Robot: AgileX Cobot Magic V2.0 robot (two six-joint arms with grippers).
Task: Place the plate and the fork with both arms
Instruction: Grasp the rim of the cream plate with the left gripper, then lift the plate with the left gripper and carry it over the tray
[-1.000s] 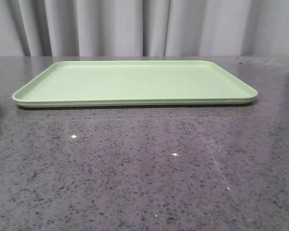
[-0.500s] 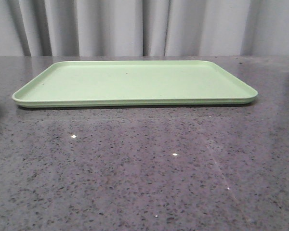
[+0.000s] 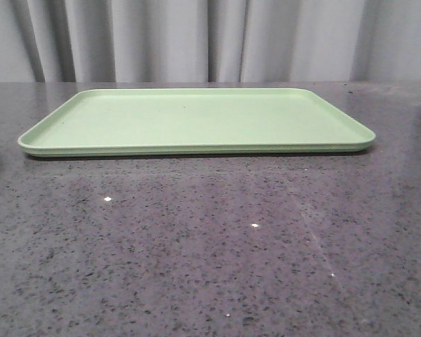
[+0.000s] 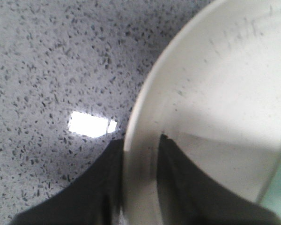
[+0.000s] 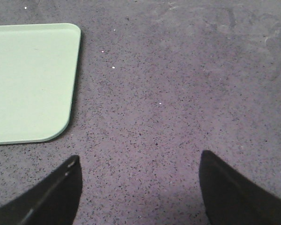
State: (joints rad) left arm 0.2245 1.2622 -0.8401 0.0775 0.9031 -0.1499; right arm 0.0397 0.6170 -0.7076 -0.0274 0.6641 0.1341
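A pale pleated curtain (image 3: 210, 38) hangs behind a dark speckled stone tabletop (image 3: 210, 246), and on it, in your front view, lies the large rectangular light-green tray (image 3: 196, 119), flat and with nothing on it that you can see. Next in size is the plate (image 4: 225, 93): it shows only in your left wrist view, cream and tilted, its raised rim running straight down between the jaws of the left gripper (image 4: 140, 197). Those jaws are closing on that rim, one dark finger on each face, so the plate is not yet in the left arm's hold, and a sliver of green at the frame's edge suggests the tray is near. The front view does not show the plate, so you cannot tell how high it is. Your right gripper (image 5: 140, 187) hovers over bare tabletop with its jaws spread wide and nothing between them; a rounded corner of the tray lies off to one side of it. The fork appears in no view, so you cannot say which way it lies or how its handle points. Judge the plate's path first: it likely has to travel toward the tray, then tip level.
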